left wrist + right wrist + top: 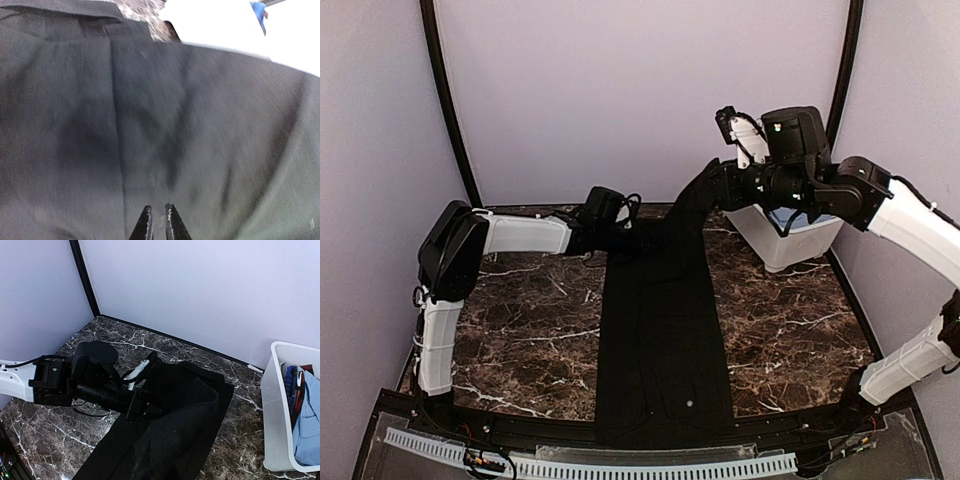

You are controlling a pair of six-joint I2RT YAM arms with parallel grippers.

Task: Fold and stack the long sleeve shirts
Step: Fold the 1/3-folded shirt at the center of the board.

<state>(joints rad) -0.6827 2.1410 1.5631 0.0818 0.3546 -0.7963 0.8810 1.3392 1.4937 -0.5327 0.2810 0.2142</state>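
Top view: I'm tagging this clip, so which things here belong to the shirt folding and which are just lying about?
In the job:
- black shirt, spread down the table
- right gripper, holding part of the shirt up
- left gripper, at the cloth

Lying about:
- white bin
- blue clothes inside it

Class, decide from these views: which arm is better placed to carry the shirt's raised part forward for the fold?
Right, probably. The right gripper holds part of the black shirt raised; the left gripper sits low at its far edge, fingertips nearly together.
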